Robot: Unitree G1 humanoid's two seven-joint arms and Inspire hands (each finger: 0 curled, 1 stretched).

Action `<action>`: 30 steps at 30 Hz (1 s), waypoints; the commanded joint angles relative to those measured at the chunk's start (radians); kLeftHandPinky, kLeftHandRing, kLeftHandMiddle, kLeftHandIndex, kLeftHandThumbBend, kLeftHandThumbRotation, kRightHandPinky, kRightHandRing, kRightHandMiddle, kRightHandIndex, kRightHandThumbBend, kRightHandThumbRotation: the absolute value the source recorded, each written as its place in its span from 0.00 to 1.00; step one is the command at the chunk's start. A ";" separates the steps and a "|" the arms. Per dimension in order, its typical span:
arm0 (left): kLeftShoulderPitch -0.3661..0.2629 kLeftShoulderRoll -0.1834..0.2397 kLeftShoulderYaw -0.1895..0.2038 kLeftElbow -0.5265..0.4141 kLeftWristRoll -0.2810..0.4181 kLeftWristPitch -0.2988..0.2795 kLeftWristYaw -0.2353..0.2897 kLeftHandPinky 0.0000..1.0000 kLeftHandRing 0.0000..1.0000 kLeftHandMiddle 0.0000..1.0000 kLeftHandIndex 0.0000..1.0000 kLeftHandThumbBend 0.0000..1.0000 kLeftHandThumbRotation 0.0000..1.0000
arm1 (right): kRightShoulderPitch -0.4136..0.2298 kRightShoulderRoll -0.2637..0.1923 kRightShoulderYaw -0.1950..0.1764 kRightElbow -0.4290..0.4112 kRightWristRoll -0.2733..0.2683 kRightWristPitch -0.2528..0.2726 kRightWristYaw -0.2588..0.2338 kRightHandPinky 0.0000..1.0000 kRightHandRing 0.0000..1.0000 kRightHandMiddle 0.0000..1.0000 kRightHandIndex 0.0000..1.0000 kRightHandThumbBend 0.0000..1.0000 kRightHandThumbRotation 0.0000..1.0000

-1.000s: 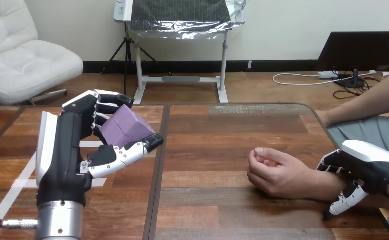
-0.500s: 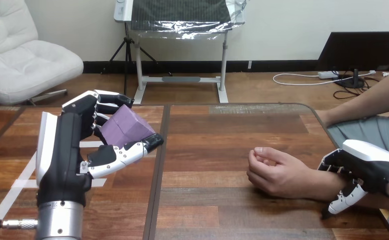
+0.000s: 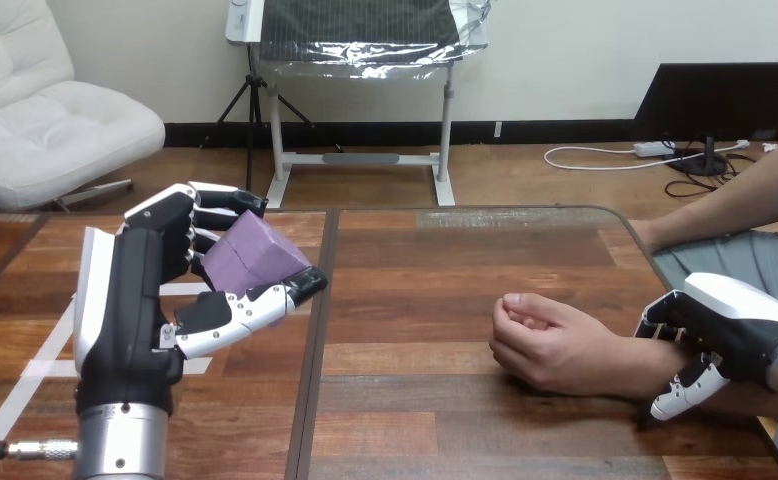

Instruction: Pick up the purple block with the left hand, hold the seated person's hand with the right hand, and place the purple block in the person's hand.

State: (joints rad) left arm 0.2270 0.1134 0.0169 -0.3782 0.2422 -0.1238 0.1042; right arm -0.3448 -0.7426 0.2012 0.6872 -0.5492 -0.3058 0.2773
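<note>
Wooden table (image 3: 465, 260): block held above left side

Purple block (image 3: 252, 262) is gripped between fingers and thumb of left hand (image 3: 140, 290). Person's hand (image 3: 550, 345) is rested on table, well apart; its wrist is clasped by right hand (image 3: 730, 315).

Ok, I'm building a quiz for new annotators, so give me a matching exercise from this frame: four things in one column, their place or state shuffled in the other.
Things:
1. purple block
2. left hand
3. right hand
4. person's hand

Place or state:
a. loosely closed, resting on the table
b. curled round the person's wrist
c. raised above the table, gripped by a robot hand
d. shut on the block, at the view's left

Pairs: 1-c, 2-d, 3-b, 4-a.
</note>
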 commanded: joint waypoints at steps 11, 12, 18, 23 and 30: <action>-0.056 -0.021 0.006 0.025 -0.062 0.050 -0.023 0.29 0.36 0.40 0.42 0.70 0.00 | 0.057 0.107 0.078 0.110 0.014 -0.017 0.032 0.39 0.47 0.52 0.44 0.87 0.00; -0.057 -0.021 0.006 0.029 -0.063 0.047 -0.023 0.30 0.36 0.40 0.42 0.69 0.00 | 0.056 0.107 0.078 0.110 0.014 -0.018 0.031 0.39 0.47 0.51 0.44 0.87 0.00; -0.068 -0.023 0.008 0.057 -0.073 0.035 -0.020 0.30 0.36 0.39 0.42 0.69 0.00 | 0.054 0.110 0.074 0.115 0.021 -0.026 0.029 0.34 0.42 0.48 0.43 0.87 0.00; -0.081 -0.020 0.009 0.089 -0.079 0.014 -0.017 0.30 0.35 0.39 0.42 0.69 0.00 | 0.050 0.112 0.073 0.120 0.029 -0.034 0.031 0.32 0.39 0.46 0.43 0.88 0.00; -0.099 -0.025 0.014 0.128 -0.102 0.000 -0.019 0.29 0.35 0.39 0.43 0.69 0.00 | 0.044 0.115 0.071 0.127 0.042 -0.039 0.036 0.29 0.36 0.43 0.43 0.88 0.00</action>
State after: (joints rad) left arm 0.2117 0.0992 0.0191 -0.2735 0.1612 -0.0885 0.0822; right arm -0.3751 -0.7328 0.2007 0.7281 -0.5186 -0.3421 0.2639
